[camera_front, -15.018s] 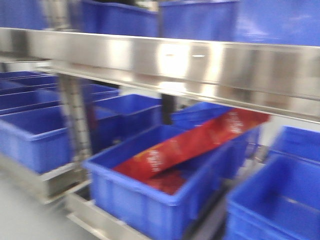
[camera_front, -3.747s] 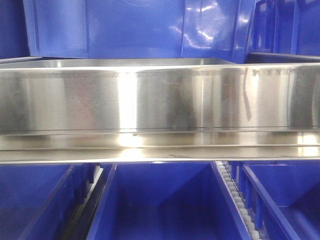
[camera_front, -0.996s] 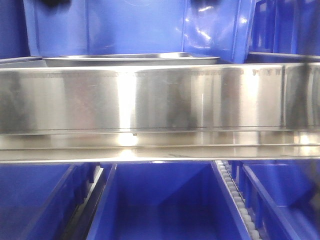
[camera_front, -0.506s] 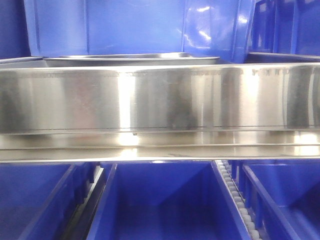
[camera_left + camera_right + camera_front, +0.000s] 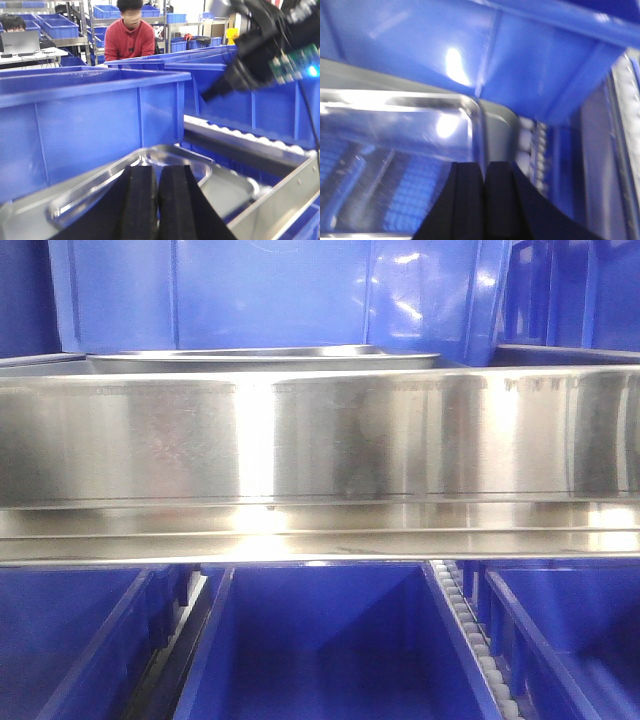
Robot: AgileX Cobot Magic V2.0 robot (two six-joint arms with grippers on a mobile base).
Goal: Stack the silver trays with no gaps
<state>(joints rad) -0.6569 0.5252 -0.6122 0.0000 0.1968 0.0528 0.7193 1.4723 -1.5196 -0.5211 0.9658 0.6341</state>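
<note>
Steel silver trays (image 5: 165, 172) lie just beyond both arms' closed, empty fingers (image 5: 140, 200).

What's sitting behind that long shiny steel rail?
Behind the steel rail, the silver tray's rim shows, with a blue bin behind it. The rail hides the tray's base and whether more trays lie beneath.

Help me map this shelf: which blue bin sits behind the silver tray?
The upper blue bin, centre-left, behind the silver tray; others sit further right or below the steel rail.
</note>
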